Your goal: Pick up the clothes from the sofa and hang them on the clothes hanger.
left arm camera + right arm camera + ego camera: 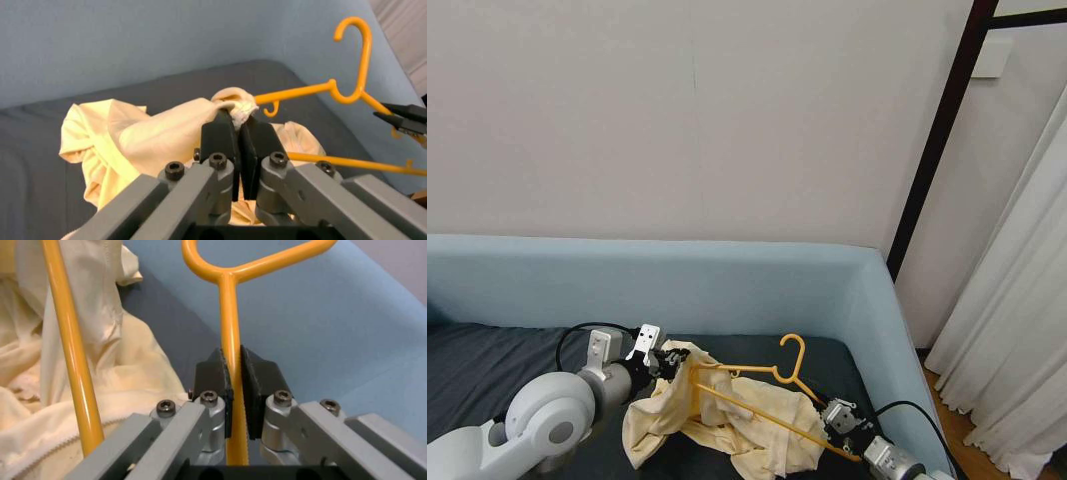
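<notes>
The cream garment (667, 415) (153, 135) (40, 390) is being pinched at a bunched fold between the fingers (217, 135) of the left gripper (675, 360) (237, 117). These fingers are being pressed shut on the cloth right at their tips. The rest of the cloth is being left to hang below and spread out beyond them onto the dark sofa seat (487, 370).

The orange hanger (757, 412) (300, 91) (230, 315) is being gripped by the right gripper (835, 412) (235, 357). Its fingers (213, 372) are being pressed narrowly against both sides of one straight bar. Past those fingertips, that bar is being joined to the curved top of the hanger. Beside the right fingers, a second bar is being laid across the garment, touching it.

One end of the hanger is being covered by the fold at the left fingertips, so garment and hanger are touching there. The hook is being carried just beyond the right fingertips, clear of the cloth. The hanger is being spanned between the two grippers, which are being held near each other above the seat.

Beyond both sets of fingers, the light blue sofa back (727, 290) is being shown, with a pale wall (677, 120) above it and a white curtain (1017, 330) off past the right gripper.
</notes>
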Motion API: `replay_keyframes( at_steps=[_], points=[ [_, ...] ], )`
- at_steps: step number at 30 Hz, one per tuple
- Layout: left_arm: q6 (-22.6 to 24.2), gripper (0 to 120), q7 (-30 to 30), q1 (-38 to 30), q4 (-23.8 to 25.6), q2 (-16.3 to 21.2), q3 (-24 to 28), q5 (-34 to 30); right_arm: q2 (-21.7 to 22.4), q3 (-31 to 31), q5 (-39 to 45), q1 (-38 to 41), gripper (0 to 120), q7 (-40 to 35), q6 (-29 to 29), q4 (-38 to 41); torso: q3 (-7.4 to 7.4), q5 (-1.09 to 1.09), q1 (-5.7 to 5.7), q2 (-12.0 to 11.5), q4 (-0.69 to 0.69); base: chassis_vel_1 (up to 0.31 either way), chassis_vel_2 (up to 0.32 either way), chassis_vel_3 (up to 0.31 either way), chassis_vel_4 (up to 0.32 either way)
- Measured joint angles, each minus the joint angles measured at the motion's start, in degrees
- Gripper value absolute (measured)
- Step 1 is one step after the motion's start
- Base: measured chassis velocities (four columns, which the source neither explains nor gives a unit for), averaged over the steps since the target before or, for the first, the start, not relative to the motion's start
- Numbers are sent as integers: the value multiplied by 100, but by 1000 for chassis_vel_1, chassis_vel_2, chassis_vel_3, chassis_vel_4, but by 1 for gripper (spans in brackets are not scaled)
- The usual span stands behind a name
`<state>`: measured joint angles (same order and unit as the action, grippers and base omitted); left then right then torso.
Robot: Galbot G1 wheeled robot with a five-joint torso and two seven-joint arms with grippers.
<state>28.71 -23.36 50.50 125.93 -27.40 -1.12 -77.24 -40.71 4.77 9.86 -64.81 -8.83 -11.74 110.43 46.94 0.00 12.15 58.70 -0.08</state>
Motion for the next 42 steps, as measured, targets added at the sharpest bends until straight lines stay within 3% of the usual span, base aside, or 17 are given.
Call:
replay_keyframes(
  at_steps=[12, 21, 28, 42],
  points=[
    [5, 0, -354, -781, -215, -667, 653, 27, -10, 137, 140, 160, 4, -142, -33, 180, 0, 1, 0, 0, 0, 0, 0, 0, 0],
    [54, 0, -538, -2135, -702, -1215, 1972, -89, -76, 201, -452, 272, 4, -156, 45, -69, 1, 1, 0, -1, -2, 0, 0, 0, 0],
    [96, 0, -667, -2498, -632, -1448, 2433, -171, -111, 166, -435, 368, 4, -302, -50, -200, 0, 1, 0, -1, 0, 0, 0, 0, 0],
    [89, 0, -727, -3849, -1224, -2421, 3430, -197, -77, -142, -368, 242, 4, -392, -102, -147, 0, 1, 0, 0, -3, 0, 0, 0, 0]
  ],
)
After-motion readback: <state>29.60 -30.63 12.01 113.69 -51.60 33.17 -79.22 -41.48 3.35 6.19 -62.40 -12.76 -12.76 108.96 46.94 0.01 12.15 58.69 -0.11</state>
